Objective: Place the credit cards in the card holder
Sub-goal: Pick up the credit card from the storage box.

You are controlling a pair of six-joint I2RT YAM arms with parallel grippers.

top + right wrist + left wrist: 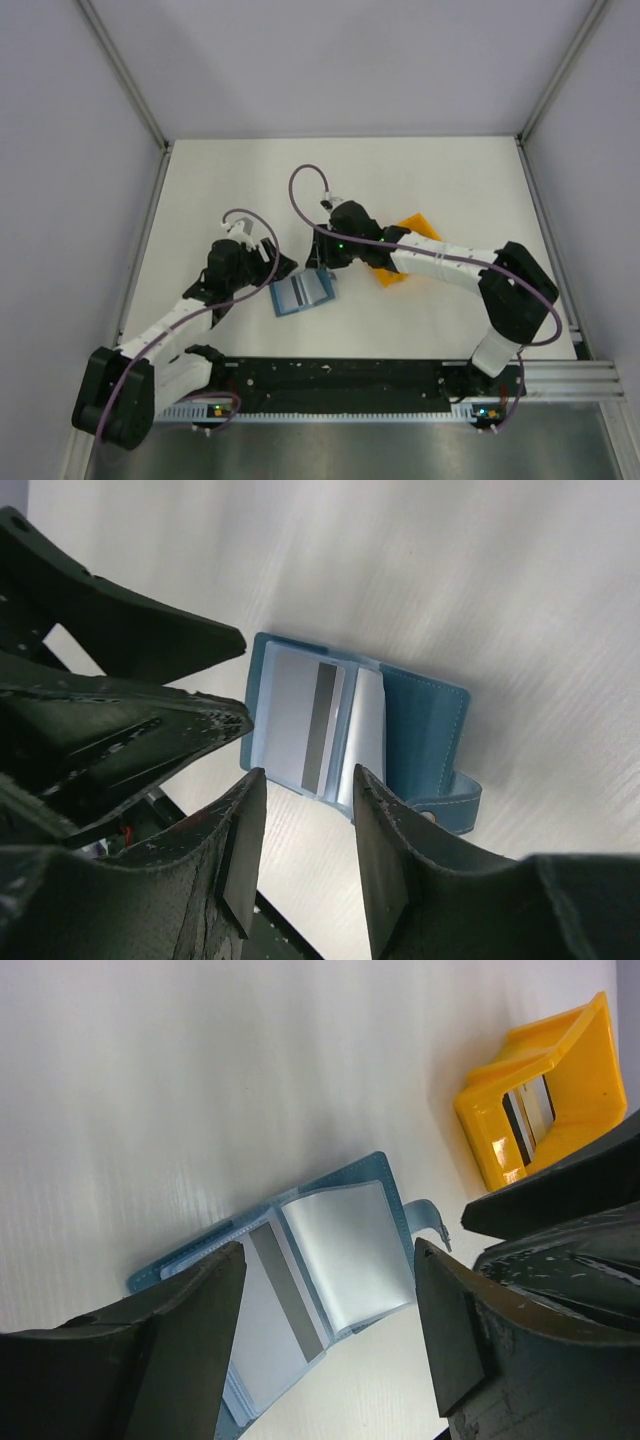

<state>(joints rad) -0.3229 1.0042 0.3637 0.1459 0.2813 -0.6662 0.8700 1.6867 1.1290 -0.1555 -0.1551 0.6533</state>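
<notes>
The teal-blue card holder (302, 293) lies open on the white table between both grippers. A pale credit card (262, 1312) with a dark stripe sits in its left pocket, beside a clear sleeve (345, 1250) that curls up. The right wrist view shows the same card (300, 720) inside the card holder (425, 720). My left gripper (328, 1260) hovers open over the card holder, fingers on either side and holding nothing. My right gripper (308, 780) is open just off the holder's far edge, also holding nothing. Another card (530, 1115) stands in the orange rack (575, 1070).
The orange open-frame rack (405, 250) lies partly under the right arm, right of the card holder. The left gripper's fingers (150, 680) reach in close on the right gripper's left. White walls enclose the table, and the black base rail (330, 375) runs along the near edge.
</notes>
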